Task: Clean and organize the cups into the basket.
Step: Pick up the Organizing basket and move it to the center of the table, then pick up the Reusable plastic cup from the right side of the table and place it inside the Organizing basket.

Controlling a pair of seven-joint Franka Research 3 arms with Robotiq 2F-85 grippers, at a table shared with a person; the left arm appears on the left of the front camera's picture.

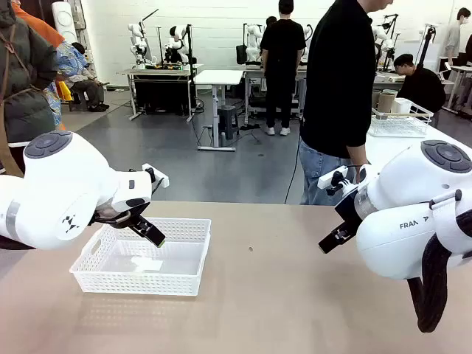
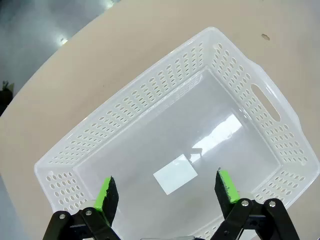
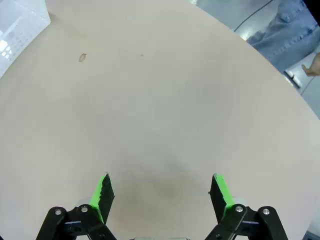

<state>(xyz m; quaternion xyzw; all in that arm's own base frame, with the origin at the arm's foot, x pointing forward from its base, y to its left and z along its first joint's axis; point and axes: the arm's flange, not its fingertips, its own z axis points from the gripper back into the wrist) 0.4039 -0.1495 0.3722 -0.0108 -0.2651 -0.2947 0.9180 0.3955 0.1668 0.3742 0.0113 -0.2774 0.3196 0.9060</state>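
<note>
Basket (image 1: pixel 133 280) empty on bench (image 1: pixel 295 310); left claw (image 2: pixel 167 187) hovers over it, spread wide, holding nothing. Right claw (image 3: pixel 160 187), well apart from basket, likewise spread and empty. First pick pending: next needs a cup in reach.

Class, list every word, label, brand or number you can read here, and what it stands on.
"FRAN": on the white right robot arm; later letters hidden.
White patch in the white perforated plastic basket: no print visible.
Nothing else is legible.
</note>
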